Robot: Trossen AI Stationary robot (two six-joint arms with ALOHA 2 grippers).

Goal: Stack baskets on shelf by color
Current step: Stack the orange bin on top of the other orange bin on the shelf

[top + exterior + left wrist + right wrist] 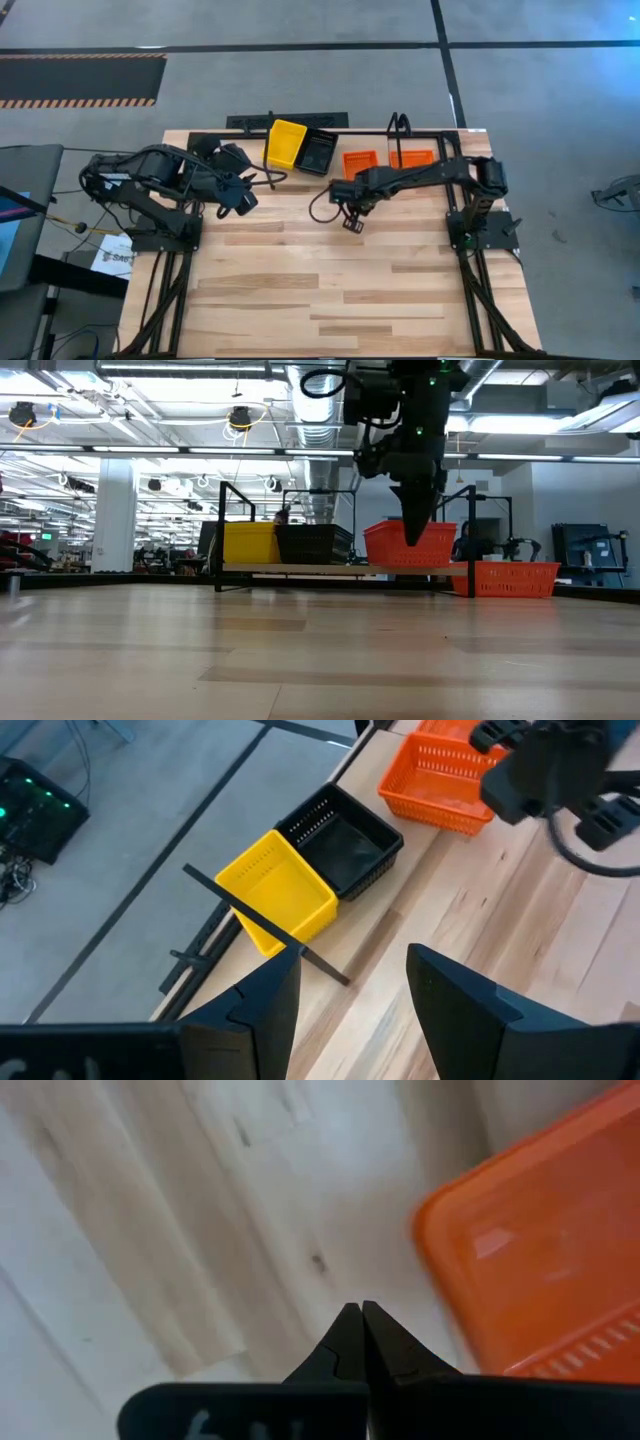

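My right tool is pinched together above the table, beside an orange basket; left tool spread apart.

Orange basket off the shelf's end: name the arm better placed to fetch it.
Right, probably. The orange basket sits on the right arm's side, and the shut right pincer hovers nearer it; the open left pincer waits beyond the yellow basket.

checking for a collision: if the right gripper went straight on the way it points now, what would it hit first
The right gripper, fingers shut, points down, so it would likely meet the bare wooden tabletop first. The orange basket lies just off to one side, though depth is hard to judge.
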